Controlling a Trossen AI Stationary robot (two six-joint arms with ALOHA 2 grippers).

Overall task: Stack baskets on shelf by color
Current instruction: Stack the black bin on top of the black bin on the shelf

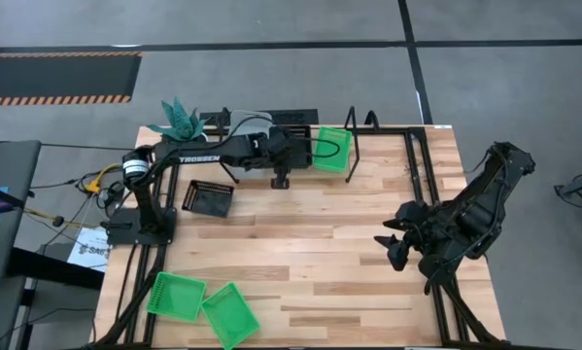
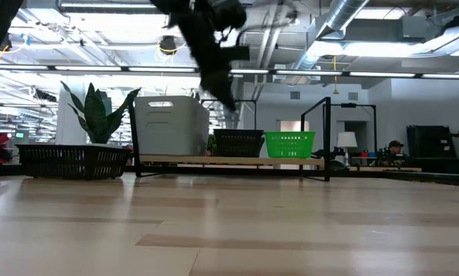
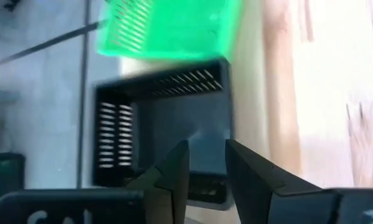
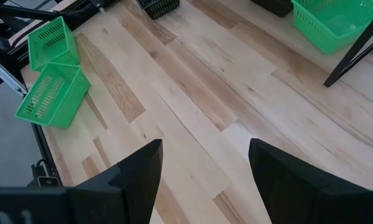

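On the shelf (image 2: 185, 159) at the table's far edge stand, side by side, a pale grey-white basket stack (image 2: 172, 125), a black basket (image 2: 239, 142) and a green basket (image 2: 290, 144). My left gripper (image 3: 207, 157) hangs open over the black basket (image 3: 167, 124), its fingers above the wall nearest the gripper, with nothing between them. Another black basket (image 1: 208, 198) rests on the table left of centre. Two green baskets (image 1: 176, 295) (image 1: 230, 313) lie at the near left corner. My right gripper (image 4: 205, 163) waits open above the table's right side.
A green plant (image 1: 181, 119) stands at the far left, beside the shelf. The shelf's black wire frame has upright loops (image 1: 354, 122) next to the green basket. The wooden tabletop (image 1: 320, 253) lies bare in the middle and toward the near right.
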